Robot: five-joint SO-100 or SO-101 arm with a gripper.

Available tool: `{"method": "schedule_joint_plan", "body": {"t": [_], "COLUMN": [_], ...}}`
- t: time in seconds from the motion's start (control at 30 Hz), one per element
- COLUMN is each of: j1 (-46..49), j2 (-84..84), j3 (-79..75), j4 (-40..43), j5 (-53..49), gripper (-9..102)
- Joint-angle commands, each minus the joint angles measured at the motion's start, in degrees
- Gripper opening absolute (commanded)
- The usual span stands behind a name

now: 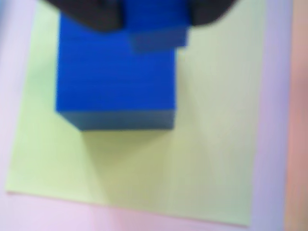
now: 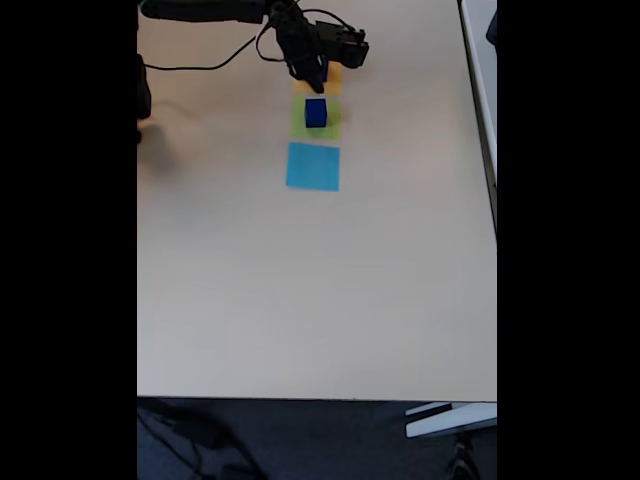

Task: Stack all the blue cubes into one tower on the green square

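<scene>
Base: the large dark blue solid cube sits on the flat yellow-green paper square, centre of the wrist view, toward the sheet's upper left.
Now placing: a smaller dark blue cube sits at the top edge, over the large cube's far corner; touching or not, I cannot tell.
Jaws: the black gripper closes around that smaller cube, dark fingers either side.
Left to do: seat it, then presumably a third cube.
Surroundings: a flat light-blue square below and an orange square above in the fixed view; the pale counter offers no obstacle.
</scene>
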Motion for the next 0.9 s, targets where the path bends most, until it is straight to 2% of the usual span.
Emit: {"method": "schedule_joint_plan", "body": {"t": [0.0,0.27,0.87], "j1": [-1.4,-4.8,-7.9], "j2": [2.6,-1.2,-3.3], "j3": [-6.8,-17.6,-20.6], "j4": [2.6,9.4,9.4], "j5": [2.4,8.0,12.0], "gripper": [6,5,5]}}
